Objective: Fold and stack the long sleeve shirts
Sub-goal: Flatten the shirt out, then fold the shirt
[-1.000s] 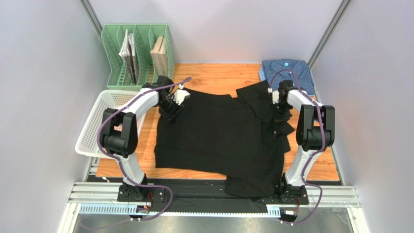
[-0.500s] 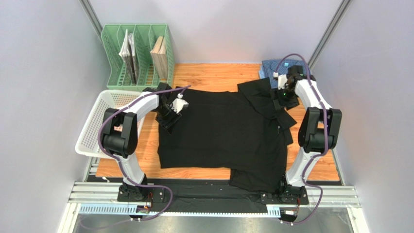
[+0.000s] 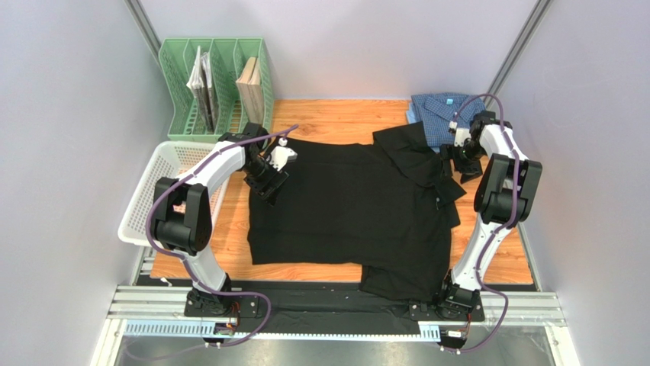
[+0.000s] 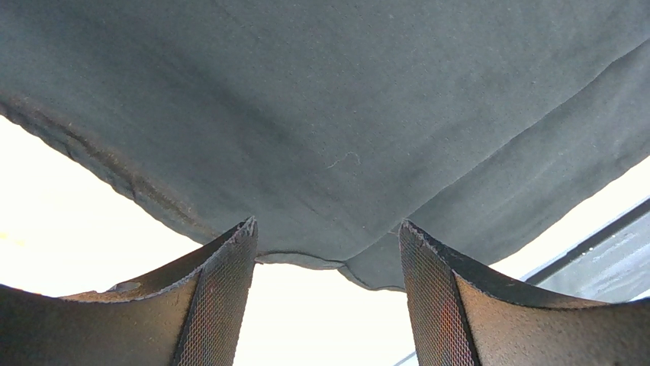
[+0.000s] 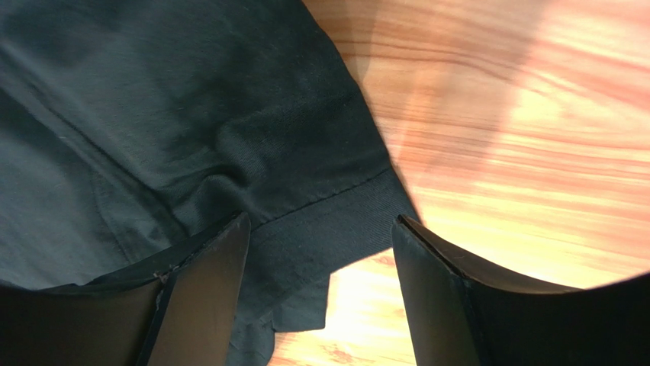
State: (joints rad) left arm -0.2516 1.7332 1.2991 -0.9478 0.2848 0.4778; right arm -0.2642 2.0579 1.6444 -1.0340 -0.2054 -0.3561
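Note:
The black shirt (image 3: 351,206) lies spread over the middle of the wooden table, its lower right part hanging over the near edge. The blue checked shirt (image 3: 446,110) lies folded at the back right corner. My left gripper (image 3: 267,181) is open over the shirt's left side; the left wrist view shows the cloth edge (image 4: 320,255) just beyond the fingers (image 4: 221,297). My right gripper (image 3: 455,162) is open at the shirt's right side, above a sleeve cuff (image 5: 320,229) on the wood.
A white basket (image 3: 164,191) sits at the table's left edge. A green file rack (image 3: 217,88) with books stands at the back left. Bare wood (image 3: 336,122) shows behind the black shirt. Grey walls enclose the sides.
My right gripper has moved right and back, off the shirt's upper right part toward the blue shirt, and the sleeve it held now lies on the table. The left gripper shifted slightly.

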